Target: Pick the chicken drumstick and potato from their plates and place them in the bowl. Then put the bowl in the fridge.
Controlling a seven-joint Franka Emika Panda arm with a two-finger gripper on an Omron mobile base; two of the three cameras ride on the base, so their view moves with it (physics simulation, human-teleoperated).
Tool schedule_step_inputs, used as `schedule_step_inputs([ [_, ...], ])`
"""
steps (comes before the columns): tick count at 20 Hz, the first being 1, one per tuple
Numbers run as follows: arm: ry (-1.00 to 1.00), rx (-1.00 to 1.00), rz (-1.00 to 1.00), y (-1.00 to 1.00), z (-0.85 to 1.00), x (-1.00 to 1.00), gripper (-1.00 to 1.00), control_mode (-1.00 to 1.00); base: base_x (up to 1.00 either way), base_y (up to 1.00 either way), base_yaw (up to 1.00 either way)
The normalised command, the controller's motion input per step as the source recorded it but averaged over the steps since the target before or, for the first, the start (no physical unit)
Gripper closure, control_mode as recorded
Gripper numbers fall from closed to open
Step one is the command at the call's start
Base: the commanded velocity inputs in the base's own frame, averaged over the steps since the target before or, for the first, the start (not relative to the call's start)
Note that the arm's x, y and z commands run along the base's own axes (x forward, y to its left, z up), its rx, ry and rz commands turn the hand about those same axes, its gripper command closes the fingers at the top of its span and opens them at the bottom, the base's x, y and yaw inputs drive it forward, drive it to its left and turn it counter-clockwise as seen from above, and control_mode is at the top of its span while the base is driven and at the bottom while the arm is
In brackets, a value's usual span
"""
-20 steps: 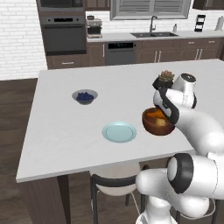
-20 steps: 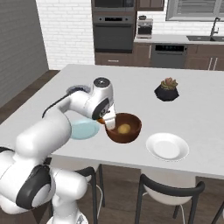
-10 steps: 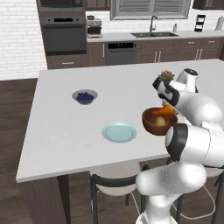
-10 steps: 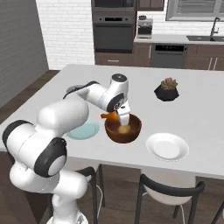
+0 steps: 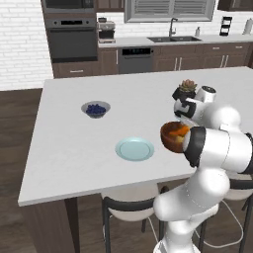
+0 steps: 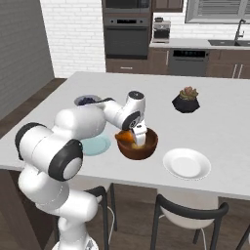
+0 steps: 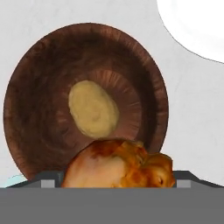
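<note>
Large light grey island surface (image 6: 219, 122) carries everything. On it, from the right base view: dark reddish-brown round wooden bowl (image 6: 146, 149) near the front edge, mid-surface; white round plate (image 6: 187, 164) just right of it, apart; pale blue-green round plate (image 5: 134, 148) just left of the bowl, partly behind the arm. Black faceted plant pot with a succulent (image 6: 186, 100) sits further back, right of the bowl. Small grey bowl of blueberries (image 5: 96, 109) is far left, well apart.

Smooth yellowish-tan potato (image 7: 93, 109) lies on the floor of the wooden bowl, roughly centred.

Orange-brown cooked chicken drumstick (image 7: 120, 166) is over the bowl's near-left rim, right at the gripper (image 6: 137, 139). Hand view: its meaty end sits at the bottom between the finger tips, above the rim edge.

Gripper jaws stand wide apart with the drumstick between them; can't tell whether they press on it or it's loose.
</note>
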Motion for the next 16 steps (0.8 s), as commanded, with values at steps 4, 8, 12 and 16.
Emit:
schedule_step_inputs([
  [4,0.07,0.0,0.0,-0.21,-0.29,0.47,1.0,-1.0,0.0,0.0,0.0],
  [8,0.13,0.0,0.0,-0.27,-0.33,0.5,1.0,-1.0,0.0,0.0,0.0],
  [12,0.15,0.0,0.0,-0.23,-0.3,0.45,1.0,-1.0,0.0,0.0,0.0],
  [16,0.04,0.0,0.0,0.04,-0.22,0.11,-1.0,-1.0,0.0,0.0,0.0],
])
